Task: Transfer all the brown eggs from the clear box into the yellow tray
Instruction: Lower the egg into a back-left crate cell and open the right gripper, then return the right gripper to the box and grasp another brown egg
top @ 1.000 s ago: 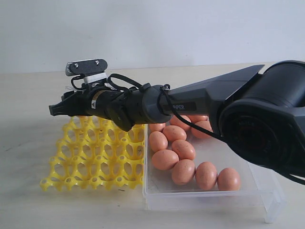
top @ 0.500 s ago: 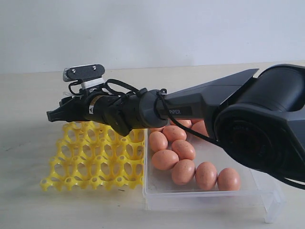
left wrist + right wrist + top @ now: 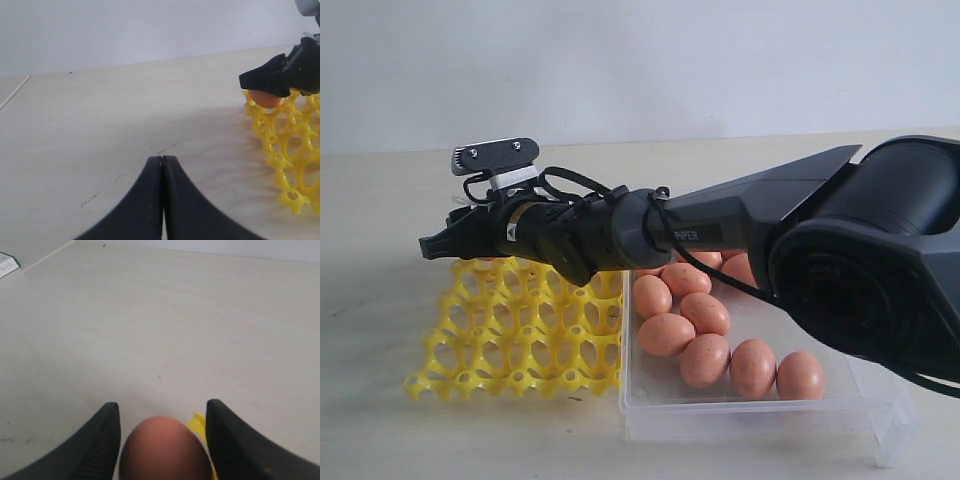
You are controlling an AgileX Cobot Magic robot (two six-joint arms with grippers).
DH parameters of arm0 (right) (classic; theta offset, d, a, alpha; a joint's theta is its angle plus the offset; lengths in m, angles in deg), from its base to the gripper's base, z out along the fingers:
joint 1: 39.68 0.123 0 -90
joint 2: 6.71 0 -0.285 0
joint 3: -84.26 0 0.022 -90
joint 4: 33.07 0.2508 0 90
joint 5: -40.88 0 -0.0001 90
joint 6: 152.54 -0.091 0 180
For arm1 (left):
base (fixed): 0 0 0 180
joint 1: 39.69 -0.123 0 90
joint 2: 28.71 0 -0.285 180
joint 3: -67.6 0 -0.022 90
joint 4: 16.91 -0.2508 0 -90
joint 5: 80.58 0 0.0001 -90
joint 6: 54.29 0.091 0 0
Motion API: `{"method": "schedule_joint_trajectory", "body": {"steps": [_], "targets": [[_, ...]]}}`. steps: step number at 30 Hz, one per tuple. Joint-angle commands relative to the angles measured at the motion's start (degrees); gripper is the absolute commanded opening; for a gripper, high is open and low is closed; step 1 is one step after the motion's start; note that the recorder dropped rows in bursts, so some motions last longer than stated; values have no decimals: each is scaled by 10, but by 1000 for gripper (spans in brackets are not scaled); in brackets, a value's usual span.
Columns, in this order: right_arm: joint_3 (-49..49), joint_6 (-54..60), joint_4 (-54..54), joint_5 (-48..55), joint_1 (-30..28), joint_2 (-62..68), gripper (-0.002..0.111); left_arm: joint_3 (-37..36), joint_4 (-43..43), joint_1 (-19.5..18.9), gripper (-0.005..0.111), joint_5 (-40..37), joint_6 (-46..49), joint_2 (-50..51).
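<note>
We see the right gripper (image 3: 432, 246) above the far left corner of the yellow tray (image 3: 520, 330), with one egg (image 3: 165, 450) between its fingers. The fingers stand close on both sides of the shell, but we cannot tell if they really press it. The other brown eggs (image 3: 705, 360) lie together in the clear box (image 3: 760, 415), just beside the tray. The left gripper (image 3: 162, 162) has its fingers pressed together, with nothing between them, above the table (image 3: 100, 125).
</note>
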Motion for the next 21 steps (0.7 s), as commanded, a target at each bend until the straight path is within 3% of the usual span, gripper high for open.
{"method": "schedule_joint_trajectory", "body": {"steps": [1, 15, 19, 21], "targets": [[-6, 4, -2, 4, 2, -4, 57, 2, 2, -1, 0, 6, -2, -3], [-6, 32, -3, 55, 1, -71, 56, 2, 2, -1, 0, 6, -2, -3], [-6, 75, -4, 192, 4, -145, 51, 2, 2, -1, 0, 6, -2, -3], [-5, 75, -3, 308, 8, -183, 41, 2, 2, -1, 0, 6, -2, -3]]}}
